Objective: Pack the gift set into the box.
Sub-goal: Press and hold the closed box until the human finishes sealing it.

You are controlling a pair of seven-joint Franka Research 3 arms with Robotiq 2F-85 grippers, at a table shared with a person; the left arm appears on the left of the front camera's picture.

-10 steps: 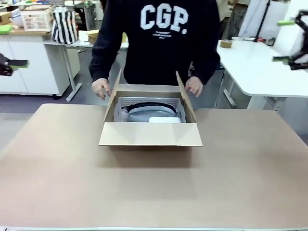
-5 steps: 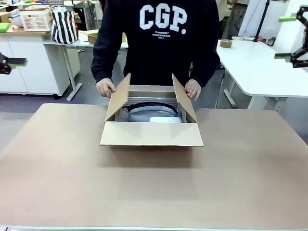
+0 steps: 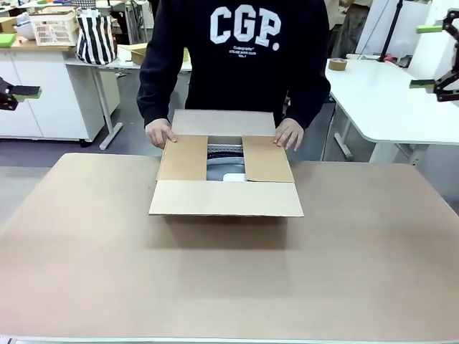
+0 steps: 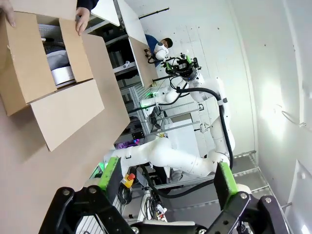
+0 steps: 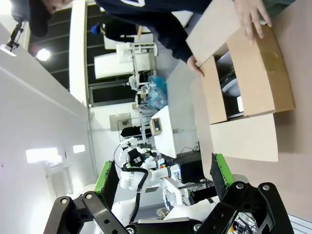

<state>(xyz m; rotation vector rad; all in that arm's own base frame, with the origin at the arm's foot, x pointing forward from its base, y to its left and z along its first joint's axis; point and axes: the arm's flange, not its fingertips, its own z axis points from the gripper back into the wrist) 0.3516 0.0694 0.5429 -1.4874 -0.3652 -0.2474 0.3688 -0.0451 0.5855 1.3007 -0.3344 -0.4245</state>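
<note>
The box (image 3: 224,179) sits at the middle of the far side of the table. A person's hands (image 3: 159,133) press its two side flaps down flat. The near flap lies folded out toward me and the far flap stands behind the hands. The gift set (image 3: 229,172), grey and white, shows through the gap between the side flaps. The left wrist view holds the box (image 4: 48,68) at upper left, and the right wrist view has the box (image 5: 253,83) at upper right. My left gripper (image 3: 20,92) hangs open at the far left, and my right gripper (image 3: 432,57) hangs open at the far right, both well away from the box.
The brown table (image 3: 229,279) is bare between me and the box. A white table (image 3: 380,100) with a roll of tape (image 3: 336,65) stands at the back right. White cabinets and a striped bag (image 3: 95,37) stand at the back left.
The person has folded the two side flaps from upright down flat over the gift set. Both grippers have stayed where they were.
</note>
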